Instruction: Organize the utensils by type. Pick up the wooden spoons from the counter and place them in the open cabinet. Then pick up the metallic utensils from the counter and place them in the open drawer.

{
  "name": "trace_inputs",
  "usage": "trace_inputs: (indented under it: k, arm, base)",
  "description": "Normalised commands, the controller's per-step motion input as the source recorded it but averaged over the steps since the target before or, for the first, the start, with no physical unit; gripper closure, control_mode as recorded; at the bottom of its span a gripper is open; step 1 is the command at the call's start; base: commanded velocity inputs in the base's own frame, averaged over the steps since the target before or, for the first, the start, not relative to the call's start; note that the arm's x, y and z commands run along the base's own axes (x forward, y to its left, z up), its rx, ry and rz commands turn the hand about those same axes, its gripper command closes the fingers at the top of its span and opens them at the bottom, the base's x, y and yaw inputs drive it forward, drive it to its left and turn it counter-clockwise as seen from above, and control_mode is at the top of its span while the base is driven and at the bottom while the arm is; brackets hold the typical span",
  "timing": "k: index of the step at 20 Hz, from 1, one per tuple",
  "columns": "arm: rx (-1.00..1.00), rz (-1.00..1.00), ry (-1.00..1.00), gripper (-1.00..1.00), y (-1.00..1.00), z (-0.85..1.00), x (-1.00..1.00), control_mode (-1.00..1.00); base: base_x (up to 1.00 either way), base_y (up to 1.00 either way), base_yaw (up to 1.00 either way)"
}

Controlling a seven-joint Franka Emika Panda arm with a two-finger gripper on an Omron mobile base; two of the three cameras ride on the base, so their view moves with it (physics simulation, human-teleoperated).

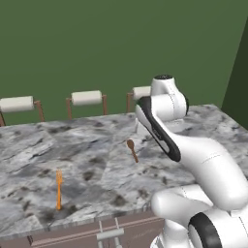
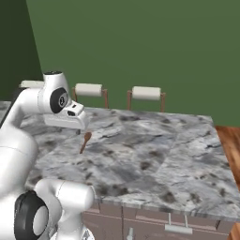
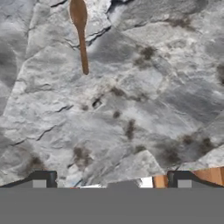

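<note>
Marbled grey counter (image 1: 97, 145) with nothing sorted yet, as far as I can see. Wooden spoon (image 1: 131, 149) lies flat mid-counter, bowl end away from the robot, untouched. Orange-looking fork (image 1: 59, 190) lies near the front edge, well apart from the spoon. Gripper (image 3: 111, 177) hovers above the stone with jaws spread wide and empty, spoon ahead of the fingertips, not between them. Drawer front (image 1: 87, 232) shows below the counter edge; can't tell whether it is open. Looks like the very start: spoon pickup first, then cabinet, then the drawer items.
</note>
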Motion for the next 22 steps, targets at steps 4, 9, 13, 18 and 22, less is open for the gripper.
trace_inputs:
  k: [4, 9, 13, 18, 22]
  arm:
    - [-0.1, 0.0, 0.0, -1.0, 0.2, -0.54, 0.55, -1.0]
    - [0.02, 0.03, 0.04, -1.0, 0.04, -0.43, 0.5, -1.0]
    - [0.04, 0.02, 0.04, -1.0, 0.02, -0.4, 0.47, -1.0]
    - [0.0, 0.01, 0.0, -1.0, 0.06, -0.46, 0.32, -1.0]
    - [0.0, 0.0, -0.01, -1.0, 0.13, -0.32, 0.41, -1.0]
  base:
    - [0.0, 0.0, 0.0]
    - [0.0, 0.0, 0.0]
    - [0.0, 0.0, 0.0]
    - [0.0, 0.0, 0.0]
    - [0.0, 0.0, 0.0]
